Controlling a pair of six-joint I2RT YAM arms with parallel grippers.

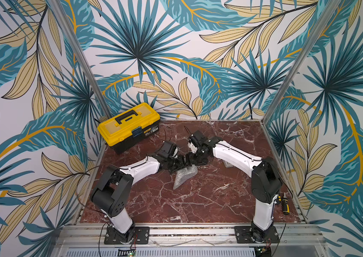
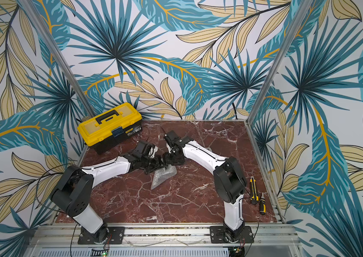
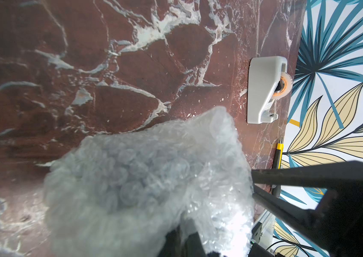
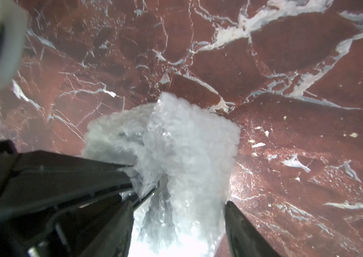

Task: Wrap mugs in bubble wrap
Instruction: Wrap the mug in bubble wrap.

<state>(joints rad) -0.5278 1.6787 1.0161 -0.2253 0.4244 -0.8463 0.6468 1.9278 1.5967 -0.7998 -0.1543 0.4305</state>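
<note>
Right gripper (image 4: 179, 202): jaws apart, straddling bubble wrap (image 4: 187, 138) | left gripper (image 4: 136, 178): clamped on its edge

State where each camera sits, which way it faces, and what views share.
Both top views: high at the front, looking down and back over the marble table; both arms show whole.
Left wrist: on the left arm, looking past the left hand, shut on the bubble wrap, toward the tape dispenser.
Right wrist: on the right arm, looking down through the open right hand onto the bubble wrap.
Shared: each wrist view shows bubble wrap and the opposite hand.
</note>
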